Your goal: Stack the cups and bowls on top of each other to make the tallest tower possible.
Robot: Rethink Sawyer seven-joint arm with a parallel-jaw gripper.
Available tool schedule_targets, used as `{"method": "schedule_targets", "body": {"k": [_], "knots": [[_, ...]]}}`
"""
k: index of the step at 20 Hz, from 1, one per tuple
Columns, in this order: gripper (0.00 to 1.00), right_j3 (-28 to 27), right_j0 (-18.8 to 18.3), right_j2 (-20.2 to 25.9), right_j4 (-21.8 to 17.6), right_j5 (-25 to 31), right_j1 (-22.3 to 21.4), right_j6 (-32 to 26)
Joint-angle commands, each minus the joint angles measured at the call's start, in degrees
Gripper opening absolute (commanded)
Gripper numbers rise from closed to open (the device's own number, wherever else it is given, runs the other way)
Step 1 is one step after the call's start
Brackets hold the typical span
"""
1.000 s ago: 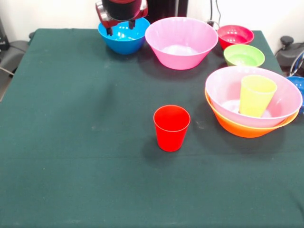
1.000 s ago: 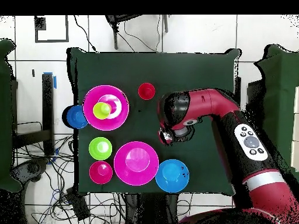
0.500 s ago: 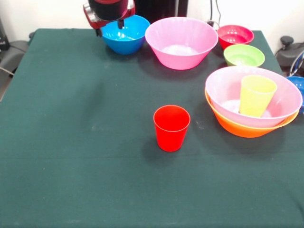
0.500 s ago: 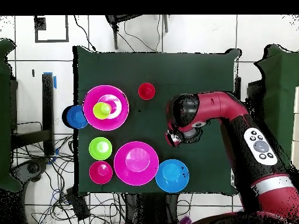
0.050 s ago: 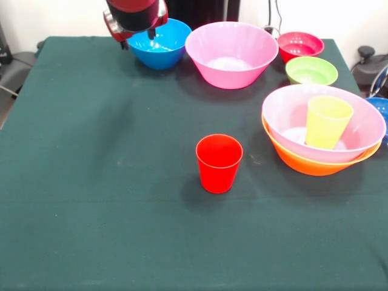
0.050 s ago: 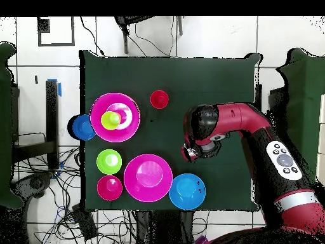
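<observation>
Since the earlier frame, only your gripper (image 5: 138,35) has moved, drifting sideways from the light blue bowl (image 5: 159,44); it is wide open. Count two cups: a red cup (image 5: 219,163) upright alone mid-tabletop (image 5: 91,182), and a lime cup (image 5: 327,122) standing in the tower (image 5: 321,136). That tower is one pink bowl (image 5: 291,112) nested in an orange bowl (image 5: 303,163). Loose bowls number five: light blue, a second big pink bowl (image 5: 231,54), magenta-red bowl (image 5: 300,46), green bowl (image 5: 311,71), and a dark blue bowl (image 5: 381,109) at the edge.
</observation>
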Motion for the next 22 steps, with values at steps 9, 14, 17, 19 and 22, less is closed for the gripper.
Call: {"method": "schedule_targets", "body": {"k": [9,14,17,19,22], "knots": [[1.00,0.99,-0.25,0.67,-7.95,-8.80,6.14,-14.92],[1.00,1.17,-0.40,0.67,-8.25,-8.59,5.99,-15.16],[0.00,1.45,-0.57,0.57,-8.46,-8.92,6.10,-15.22],[0.00,1.53,-0.51,0.48,-8.62,-8.98,6.13,-15.20],[0.00,1.62,-0.40,0.32,-8.76,-9.00,6.19,-15.12]]}}
